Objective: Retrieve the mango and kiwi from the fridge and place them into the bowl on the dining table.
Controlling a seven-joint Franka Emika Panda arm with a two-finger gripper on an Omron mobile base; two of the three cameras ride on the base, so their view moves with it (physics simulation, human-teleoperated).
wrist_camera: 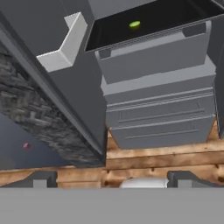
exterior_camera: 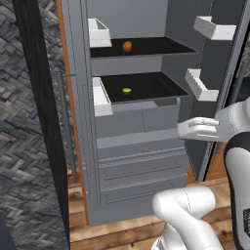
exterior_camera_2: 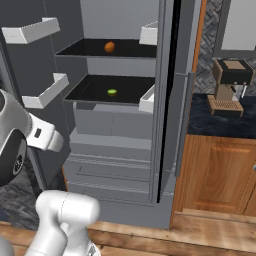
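No legible writing or labels. The fridge (exterior_camera: 132, 146), matte grey with both doors open, holds two dark flat shelves: one round orange mango (exterior_camera: 127, 46) on the upper, one small green kiwi (exterior_camera: 127, 90) on the lower. Four white angular door bins, grey drawers below. The gripper (wrist_camera: 111, 179) points at the drawers, fingertips wide apart, holding nothing

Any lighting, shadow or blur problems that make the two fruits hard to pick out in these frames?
Left base view: flat, even light, and the orange mango and green kiwi stand out on dark fridge shelves. Right base view: the same, slightly soft. Hand view: tilted, coarse; the kiwi is small but distinct.
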